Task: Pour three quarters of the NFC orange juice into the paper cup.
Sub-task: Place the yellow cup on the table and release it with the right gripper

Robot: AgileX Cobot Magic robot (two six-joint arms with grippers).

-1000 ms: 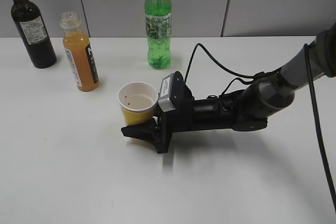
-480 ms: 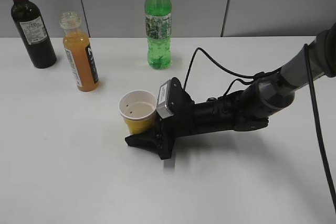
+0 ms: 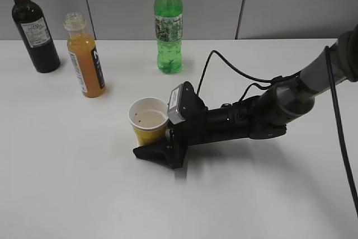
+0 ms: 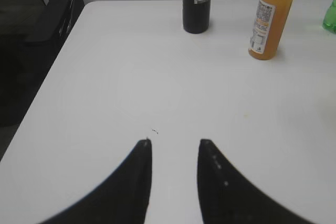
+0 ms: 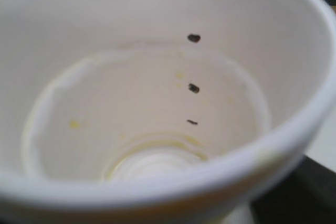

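Note:
The paper cup (image 3: 148,117) is yellow with a white inside. It stands upright near the table's middle, between the fingers of my right gripper (image 3: 150,141), which is open. The right wrist view is filled by the cup's empty inside (image 5: 157,103), with a few dark specks and yellowish traces. The NFC orange juice (image 3: 85,60) stands capless at the back left, well apart from the cup. It also shows in the left wrist view (image 4: 269,19). My left gripper (image 4: 174,142) is open and empty over bare table, out of the exterior view.
A dark wine bottle (image 3: 33,32) stands at the far back left, left of the juice. A tall green bottle (image 3: 168,23) stands at the back centre, behind the cup. The right arm and its cable (image 3: 224,65) lie across the table's right half.
My right gripper has moved slightly down and toward the front and opened around the paper cup. The bottles have not moved.

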